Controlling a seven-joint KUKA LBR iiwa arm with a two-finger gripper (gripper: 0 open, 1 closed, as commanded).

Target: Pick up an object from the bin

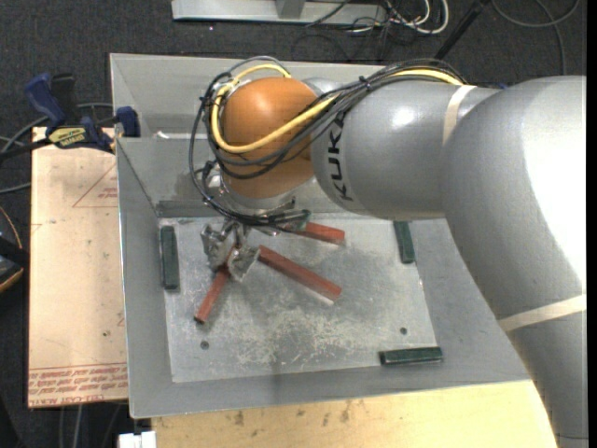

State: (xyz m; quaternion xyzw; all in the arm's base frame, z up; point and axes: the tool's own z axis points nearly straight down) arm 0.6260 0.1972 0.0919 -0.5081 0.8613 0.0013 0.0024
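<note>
My gripper (229, 255) hangs below the orange wrist cover, low over the left middle of the bin floor. Its fingers (216, 246) stand on either side of the upper end of a short reddish-brown bar (211, 299) that slants down to the left. A longer reddish-brown bar (298, 273) lies just right of the fingers, slanting down to the right. Another reddish-brown bar (322, 233) lies behind it, partly under the wrist.
A dark green bar (169, 256) lies upright near the left wall. A second dark green bar (403, 242) is at the right, and a third (410, 355) lies flat by the front right corner. The arm covers the bin's back right.
</note>
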